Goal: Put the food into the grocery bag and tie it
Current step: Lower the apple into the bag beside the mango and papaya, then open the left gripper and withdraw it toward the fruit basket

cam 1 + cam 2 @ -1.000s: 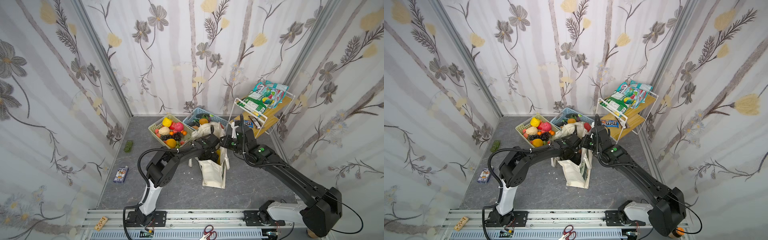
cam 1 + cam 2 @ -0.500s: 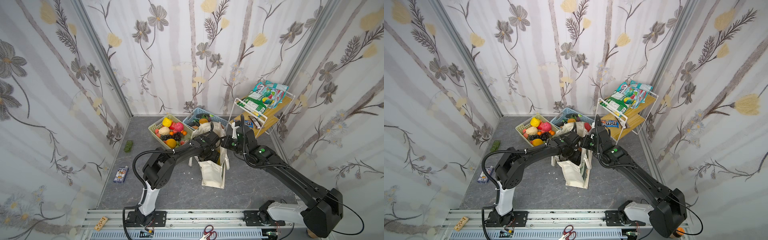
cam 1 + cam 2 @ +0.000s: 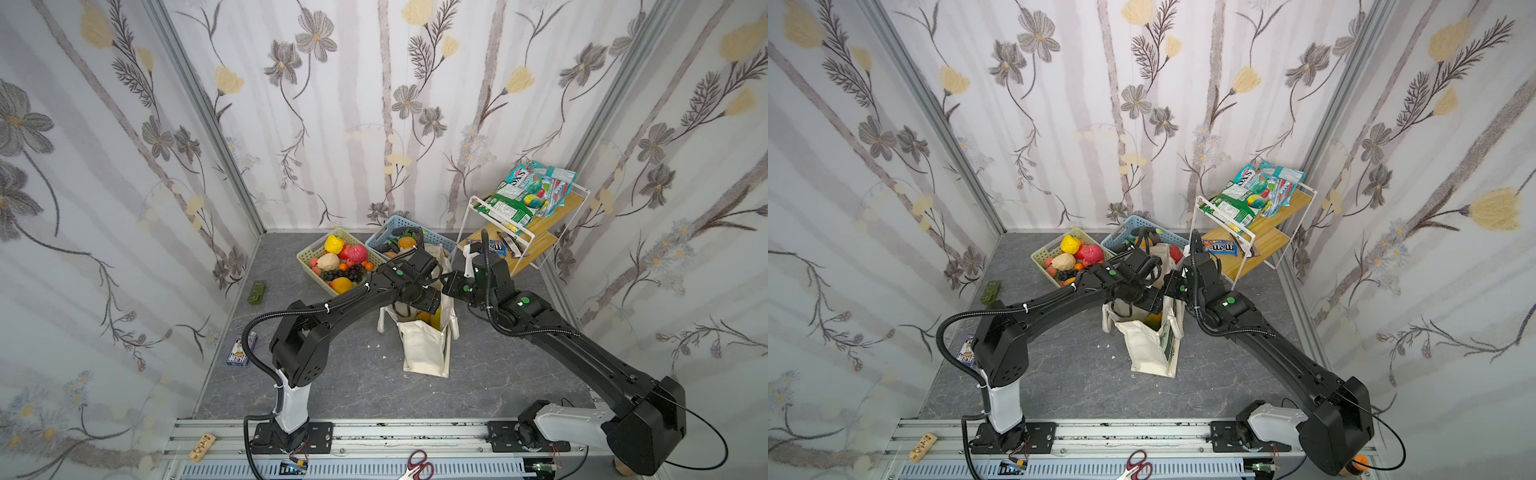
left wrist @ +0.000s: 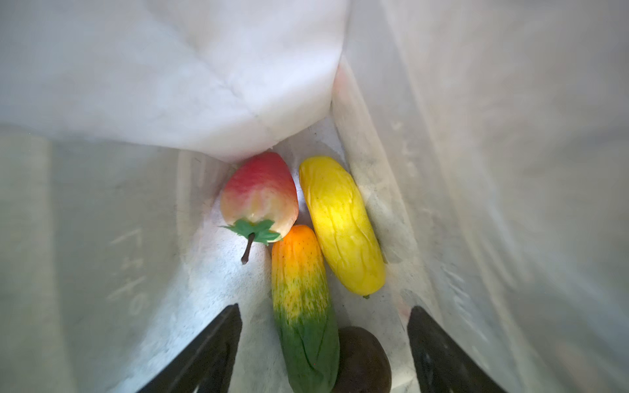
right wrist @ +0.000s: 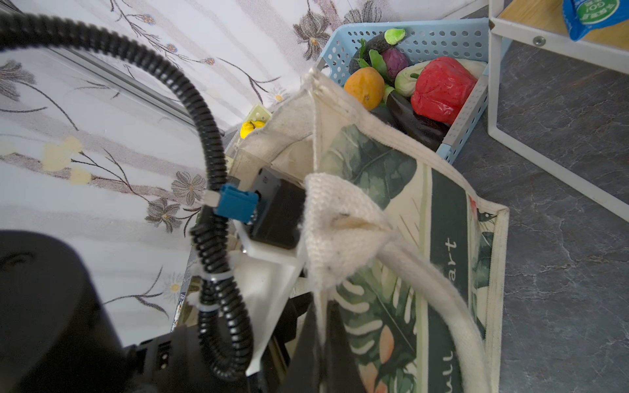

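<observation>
The likeliest trouble is the grocery bag (image 3: 420, 349), standing on the floor between the arms, tipping or its mouth folding in. The left gripper (image 4: 323, 308) hangs deep inside it, jaws spread wide and gripping nothing, so lifting out could drag a wall, and only the right gripper (image 5: 323, 326), pinched tight on the bag's rim, props it. On the bag's floor lie a red-and-yellow fruit (image 4: 258, 194), a yellow piece (image 4: 340, 224), an orange-to-green piece (image 4: 301, 292) and a dark round thing (image 4: 364, 360), possibly a plum, while more food fills the green basket (image 3: 316, 243) and blue basket (image 3: 380, 235) just behind.
</observation>
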Motion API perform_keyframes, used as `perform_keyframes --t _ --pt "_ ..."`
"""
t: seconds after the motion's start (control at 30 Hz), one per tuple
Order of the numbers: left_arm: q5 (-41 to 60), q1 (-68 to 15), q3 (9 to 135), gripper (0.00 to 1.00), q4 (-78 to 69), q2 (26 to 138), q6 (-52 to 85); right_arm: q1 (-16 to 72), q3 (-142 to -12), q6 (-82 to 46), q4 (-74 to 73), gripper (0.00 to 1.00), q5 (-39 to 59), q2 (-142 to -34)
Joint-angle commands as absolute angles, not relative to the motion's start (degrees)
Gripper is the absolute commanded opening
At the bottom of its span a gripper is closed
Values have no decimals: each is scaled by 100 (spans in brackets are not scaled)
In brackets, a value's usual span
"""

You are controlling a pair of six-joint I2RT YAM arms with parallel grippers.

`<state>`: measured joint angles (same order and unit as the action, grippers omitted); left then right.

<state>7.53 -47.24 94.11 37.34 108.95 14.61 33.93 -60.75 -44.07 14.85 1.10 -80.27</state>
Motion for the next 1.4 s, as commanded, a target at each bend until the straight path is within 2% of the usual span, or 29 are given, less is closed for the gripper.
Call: perform_keyframes --t 0.0,1.37 --pt "683 -4708 9518 79 3810 10743 1495 3393 -6095 -4430 1249 1 92 -8052" --pt "282 -4144 9809 79 3937 9584 1477 3383 -6067 -4403 1224 1 173 -8043"
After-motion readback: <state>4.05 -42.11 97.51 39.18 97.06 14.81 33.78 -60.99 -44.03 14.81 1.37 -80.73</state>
